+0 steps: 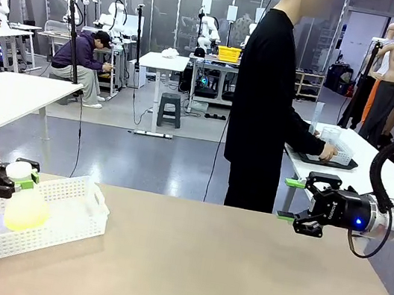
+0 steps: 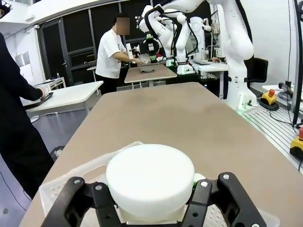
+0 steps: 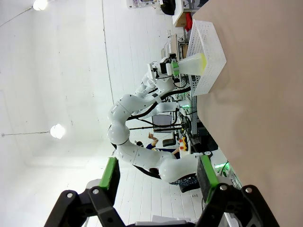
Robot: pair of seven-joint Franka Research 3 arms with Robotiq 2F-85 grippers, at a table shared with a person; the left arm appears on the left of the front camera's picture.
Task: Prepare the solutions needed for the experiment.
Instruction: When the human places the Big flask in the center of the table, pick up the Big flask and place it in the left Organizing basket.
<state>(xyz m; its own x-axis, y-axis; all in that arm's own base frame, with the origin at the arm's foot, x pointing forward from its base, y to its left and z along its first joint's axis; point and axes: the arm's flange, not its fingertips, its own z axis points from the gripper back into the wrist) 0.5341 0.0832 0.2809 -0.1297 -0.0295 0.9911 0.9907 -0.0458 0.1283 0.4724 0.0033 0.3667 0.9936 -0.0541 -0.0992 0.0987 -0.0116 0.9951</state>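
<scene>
White basket (image 1: 54, 233) with yellow-green solutions flask (image 1: 24, 209), neck in left end effector (image 1: 14, 179); right end effector (image 1: 295, 202) wide.

In the left wrist view the wide white round cap (image 2: 150, 179) hides the translucent plastic bottle beneath it, and the bottom edge cuts the left claw (image 2: 151, 201) at its black knuckles. From the front, the bottle's pale yellow-green liquid shows above the white perforated plastic basket (image 1: 55, 224) wall. The right arm's white body runs off the front view's right edge.
</scene>
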